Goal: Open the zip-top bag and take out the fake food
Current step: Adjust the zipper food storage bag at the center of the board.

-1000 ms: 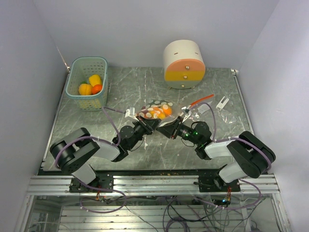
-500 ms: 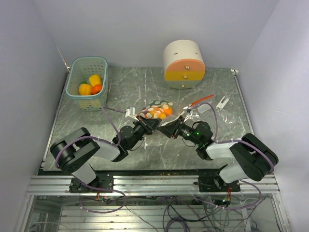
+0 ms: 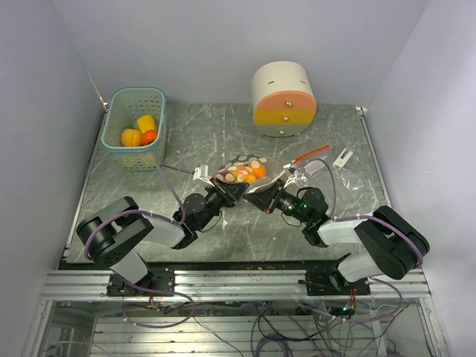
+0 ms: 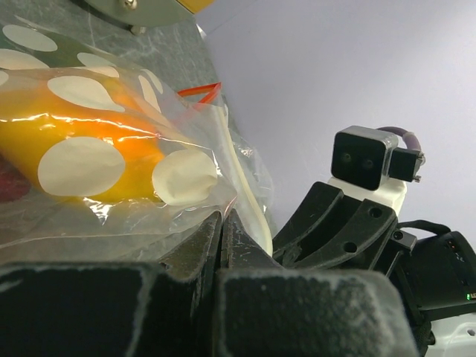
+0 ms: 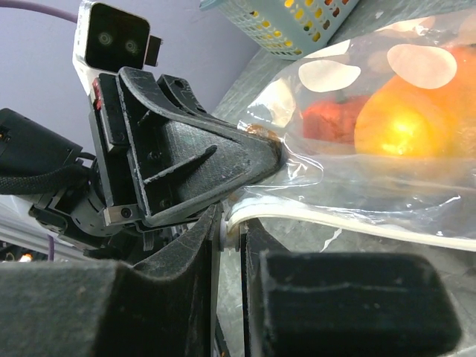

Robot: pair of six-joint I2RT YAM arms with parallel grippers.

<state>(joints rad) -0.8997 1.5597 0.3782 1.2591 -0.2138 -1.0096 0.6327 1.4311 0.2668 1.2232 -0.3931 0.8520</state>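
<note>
- Clear, white-dotted plastic zip-top bag: laid at the centre of the grey marbled surface.
- Glossy orange, yellow and red plastic fake food: enclosed in the bag.
- Left end effector: clamped on the bag's near edge.
- Right end effector: closed on the bag's white zip strip, just beside the left one.

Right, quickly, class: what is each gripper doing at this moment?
Left gripper: closed, pinching the bag edge.
Right gripper: closed on the bag's zip edge.
</note>
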